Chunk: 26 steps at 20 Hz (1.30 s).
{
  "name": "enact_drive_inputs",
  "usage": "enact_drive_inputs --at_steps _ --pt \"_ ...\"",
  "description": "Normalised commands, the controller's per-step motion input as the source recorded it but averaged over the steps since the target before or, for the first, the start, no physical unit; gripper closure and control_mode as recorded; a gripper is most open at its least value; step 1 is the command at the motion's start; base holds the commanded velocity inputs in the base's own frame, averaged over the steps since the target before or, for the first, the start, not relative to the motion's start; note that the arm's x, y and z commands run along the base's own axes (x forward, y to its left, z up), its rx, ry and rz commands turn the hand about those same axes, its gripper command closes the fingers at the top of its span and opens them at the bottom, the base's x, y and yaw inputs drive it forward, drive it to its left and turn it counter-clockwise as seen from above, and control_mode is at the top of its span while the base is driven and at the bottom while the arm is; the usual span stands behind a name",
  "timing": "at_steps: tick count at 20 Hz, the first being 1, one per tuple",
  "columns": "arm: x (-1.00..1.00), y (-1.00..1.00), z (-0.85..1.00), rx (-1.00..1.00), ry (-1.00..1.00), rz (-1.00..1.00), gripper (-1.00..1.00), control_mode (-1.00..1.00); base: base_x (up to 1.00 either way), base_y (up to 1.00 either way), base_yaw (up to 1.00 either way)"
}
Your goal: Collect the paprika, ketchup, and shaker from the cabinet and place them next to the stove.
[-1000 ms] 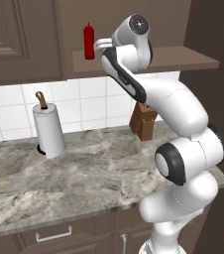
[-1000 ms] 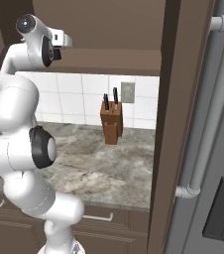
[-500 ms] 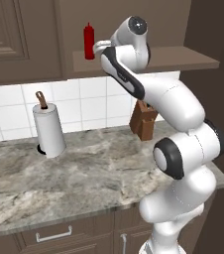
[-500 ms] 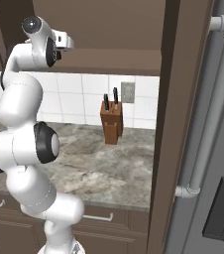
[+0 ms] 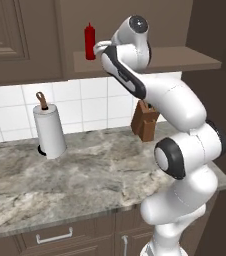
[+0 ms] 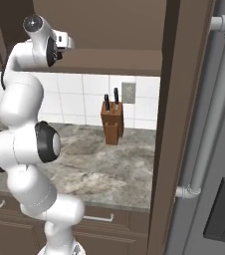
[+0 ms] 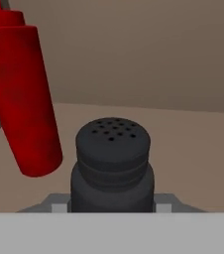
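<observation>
Left base view: arm reaches up into the cabinet (image 5: pixel 30 40) niche; ketchup (image 5: pixel 89 41) upright on the shelf just beside the wrist. Paper towel roll (image 5: pixel 49 131) and knife block (image 5: pixel 145 121) stand on the surface (image 5: pixel 85 175) below.
Right base view: hand sits at the shelf lip; cabinet side panel (image 6: pixel 171 124) well off to the right.
Hand view: pincer (image 7: pixel 112 207) closed on the shaker (image 7: pixel 112 163), low on its body; ketchup near, apart.
Step advice: lift slightly, draw straight back, away from the ketchup.
Room: shelf front open; surface broad.
</observation>
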Motion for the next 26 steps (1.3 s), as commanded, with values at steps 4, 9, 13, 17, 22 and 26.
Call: enact_drive_inputs --at_steps 4,9,13,17,22,26 --pt "-0.76 -0.14 -0.01 0.00 -0.12 -0.01 1.00 -1.00 0.00 0.00 0.00" --pt "-0.84 -0.11 0.00 0.00 -0.08 0.00 1.00 -1.00 0.00 0.00 0.00" --pt "-0.88 -0.07 0.00 0.00 -0.08 0.00 1.00 -1.00 0.00 0.00 0.00" --pt "-0.92 -0.11 0.00 0.01 -0.07 0.00 1.00 -1.00 0.00 0.00 0.00" --pt "-0.98 -0.08 0.00 0.00 -0.08 0.00 1.00 -1.00 0.00 0.00 0.00" --pt "-0.87 -0.10 0.00 0.01 -0.01 0.00 1.00 -1.00 0.00 0.00 0.00"
